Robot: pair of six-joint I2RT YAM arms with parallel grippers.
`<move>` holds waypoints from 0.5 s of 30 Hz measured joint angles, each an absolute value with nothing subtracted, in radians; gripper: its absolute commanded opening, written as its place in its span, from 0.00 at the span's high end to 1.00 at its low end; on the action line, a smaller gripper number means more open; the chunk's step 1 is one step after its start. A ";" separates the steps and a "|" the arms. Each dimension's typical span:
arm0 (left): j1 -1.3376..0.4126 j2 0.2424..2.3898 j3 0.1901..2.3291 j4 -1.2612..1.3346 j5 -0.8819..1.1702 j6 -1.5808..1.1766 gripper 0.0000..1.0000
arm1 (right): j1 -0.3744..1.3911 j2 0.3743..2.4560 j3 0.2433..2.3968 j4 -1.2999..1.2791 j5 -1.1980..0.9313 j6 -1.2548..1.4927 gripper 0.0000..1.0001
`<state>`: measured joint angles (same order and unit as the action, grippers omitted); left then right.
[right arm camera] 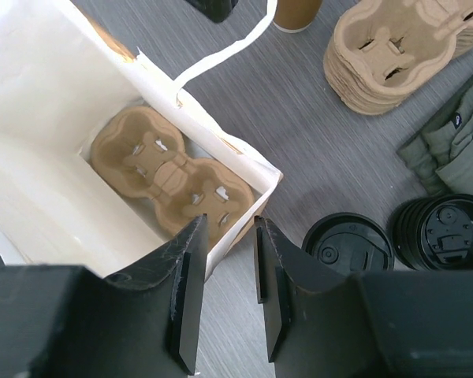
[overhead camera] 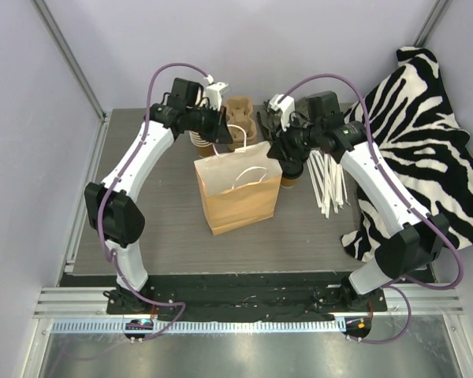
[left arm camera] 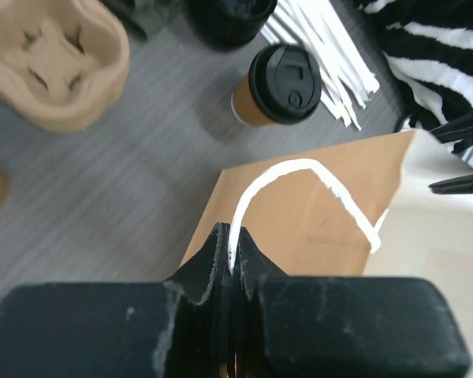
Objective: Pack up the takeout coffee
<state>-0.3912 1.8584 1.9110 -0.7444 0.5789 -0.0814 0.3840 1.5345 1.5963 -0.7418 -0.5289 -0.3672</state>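
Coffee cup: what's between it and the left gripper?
Left wrist view: the paper bag and its white handle, pinched by the left gripper, then bare table.

Matt paper bag (takeout coffee lid: glossy plastic).

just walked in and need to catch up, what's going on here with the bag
The left gripper is shut on the white handle of the paper bag. The right gripper sits at the bag's rim with its jaws apart. A cup carrier lies in the bottom of the bag. The takeout coffee stands on the table outside the bag, not yet packed.
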 measured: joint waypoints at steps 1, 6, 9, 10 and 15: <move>-0.390 1.867 1.911 -0.762 0.575 -0.088 0.98 | 0.384 1.534 1.595 -0.742 -0.530 -0.368 0.63; -0.390 1.895 1.923 -0.834 0.568 -0.101 0.94 | 0.384 1.531 1.594 -0.742 -0.532 -0.369 0.62; -0.390 1.920 1.954 -0.874 0.569 -0.103 0.94 | 0.384 1.530 1.594 -0.742 -0.534 -0.373 0.62; -0.390 1.928 1.965 -0.886 0.569 -0.103 0.94 | 0.384 1.530 1.594 -0.742 -0.534 -0.374 0.62; -0.390 1.950 1.980 -0.927 0.569 -0.101 0.98 | 0.384 1.530 1.594 -0.742 -0.533 -0.381 0.64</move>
<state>-0.3904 1.9499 1.9800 -0.9268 0.5694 -0.1009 0.3840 1.5303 1.5940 -0.7418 -0.5331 -0.3805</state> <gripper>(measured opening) 0.046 0.373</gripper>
